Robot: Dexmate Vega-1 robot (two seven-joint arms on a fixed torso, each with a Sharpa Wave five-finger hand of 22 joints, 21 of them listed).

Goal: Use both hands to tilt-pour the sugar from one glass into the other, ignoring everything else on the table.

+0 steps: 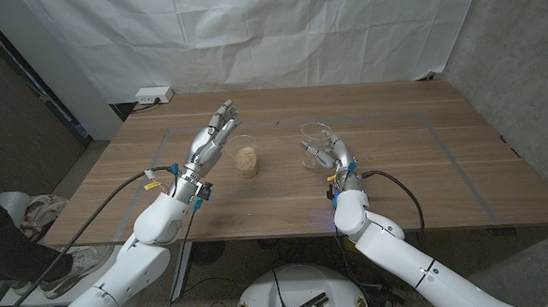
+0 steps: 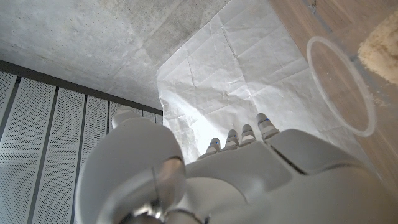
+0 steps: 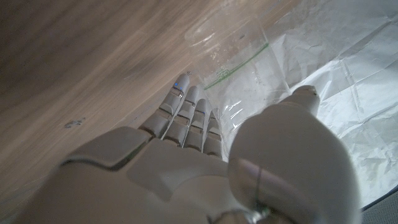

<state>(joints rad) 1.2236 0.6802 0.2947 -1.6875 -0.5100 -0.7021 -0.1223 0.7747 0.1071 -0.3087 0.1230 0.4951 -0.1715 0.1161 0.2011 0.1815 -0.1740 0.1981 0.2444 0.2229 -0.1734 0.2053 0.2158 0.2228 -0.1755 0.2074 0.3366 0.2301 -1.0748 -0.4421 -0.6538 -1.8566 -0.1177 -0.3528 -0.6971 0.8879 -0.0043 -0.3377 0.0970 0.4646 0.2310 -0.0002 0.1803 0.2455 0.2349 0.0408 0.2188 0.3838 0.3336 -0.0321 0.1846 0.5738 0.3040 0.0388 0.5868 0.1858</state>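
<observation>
Beside sugar glass (image 1: pixel 247 160), left hand (image 1: pixel 211 138) released; right hand (image 1: pixel 330 154) releasing empty glass (image 1: pixel 316 135).

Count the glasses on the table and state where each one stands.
2. The glass with sugar stands left of centre, beside the left hand. The empty glass stands right of centre, at the right hand.
</observation>
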